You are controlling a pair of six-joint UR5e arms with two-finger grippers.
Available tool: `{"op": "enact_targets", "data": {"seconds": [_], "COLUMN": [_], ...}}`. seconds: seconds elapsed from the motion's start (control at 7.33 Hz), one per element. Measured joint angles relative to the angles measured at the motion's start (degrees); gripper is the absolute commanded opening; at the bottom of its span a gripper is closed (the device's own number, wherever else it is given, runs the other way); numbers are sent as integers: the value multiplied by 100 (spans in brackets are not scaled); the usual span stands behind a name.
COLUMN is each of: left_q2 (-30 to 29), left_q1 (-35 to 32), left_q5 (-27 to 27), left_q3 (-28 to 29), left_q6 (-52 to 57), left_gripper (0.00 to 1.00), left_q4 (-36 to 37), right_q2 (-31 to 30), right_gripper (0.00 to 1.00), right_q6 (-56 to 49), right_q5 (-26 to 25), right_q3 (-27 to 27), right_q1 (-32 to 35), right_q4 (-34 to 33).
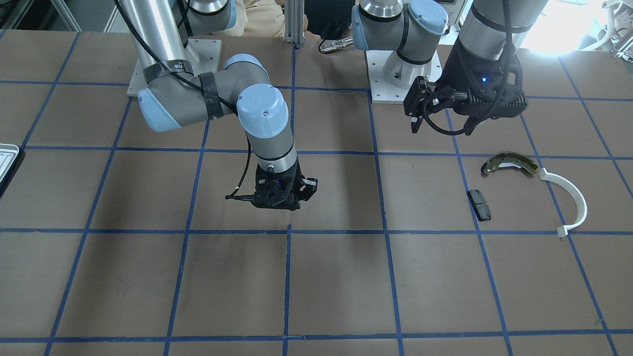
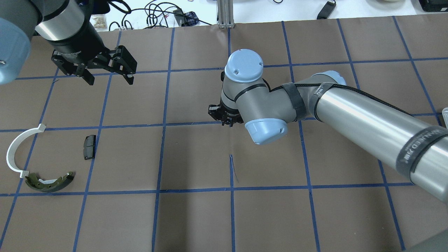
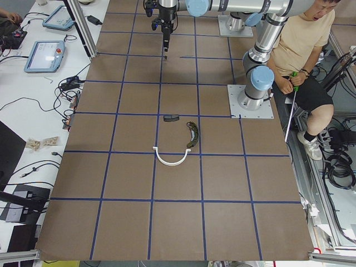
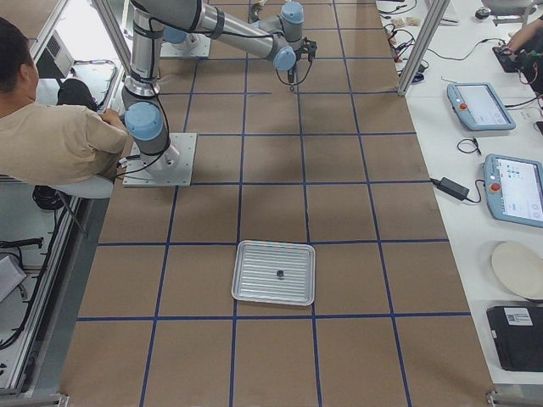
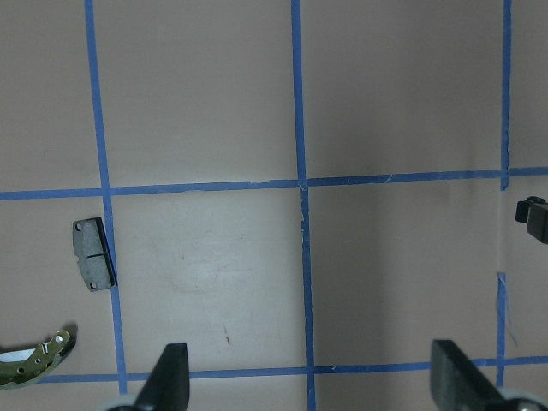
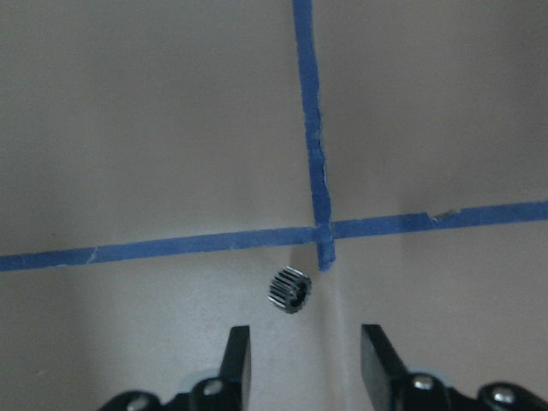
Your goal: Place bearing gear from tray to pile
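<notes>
A small black toothed bearing gear (image 6: 289,289) lies on the brown table beside a blue tape cross. My right gripper (image 6: 304,360) hangs just above it, open and empty, over the table's middle (image 2: 224,119). The pale grey tray (image 4: 254,254) holds one tiny black piece (image 4: 279,273); its corner shows in the front view (image 1: 7,160). The pile is an olive brake shoe (image 2: 49,182), a white plastic arc (image 2: 17,150) and a black pad (image 2: 89,147). My left gripper (image 2: 106,78) is open and empty, raised beyond the pile.
Blue tape lines grid the brown table. A person (image 3: 300,50) sits behind the robot bases. Tablets and cables lie on the white bench beside the table (image 4: 509,186). The pile's parts also show in the front view, the black pad (image 1: 509,164) closest to my left arm.
</notes>
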Motion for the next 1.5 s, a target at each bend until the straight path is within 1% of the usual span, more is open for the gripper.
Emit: {"op": "enact_targets", "data": {"seconds": [0.14, 0.27, 0.55, 0.68, 0.82, 0.95, 1.09, 1.23, 1.5], "left_q2": [3, -30, -271, -456, -720, -1031, -1350, -1644, -2186], "left_q1": [6, 7, -65, -257, -538, -818, -1046, -1253, -1686], "left_q5": [49, 100, 38, -25, -51, -58, -65, -73, -82], "left_q3": [0, 1, 12, 13, 7, -14, -51, -79, -127], "left_q6": [7, -14, -197, -359, -556, -805, -995, -1157, -1481], "left_gripper": [100, 100, 100, 100, 100, 100, 100, 100, 100], "left_q4": [-19, -18, 89, 315, 635, 921, 1217, 1540, 2156], "right_q2": [-274, -711, -1505, -1690, -1756, -1733, -1586, -1248, -341], "right_gripper": [100, 100, 100, 100, 100, 100, 100, 100, 100], "right_q6": [-382, -1043, -3011, -4190, -5429, -6471, -7277, -7985, -9176], "right_q5": [-18, -23, -114, -311, -574, -771, -864, -911, -843], "right_q3": [-27, -35, -27, -22, -16, -7, -5, -18, -57], "right_q1": [-248, -750, -2192, -3017, -3872, -4679, -5416, -6016, -6909], "right_q4": [382, 966, 2137, 2498, 2648, 2578, 2313, 1822, 630]}}
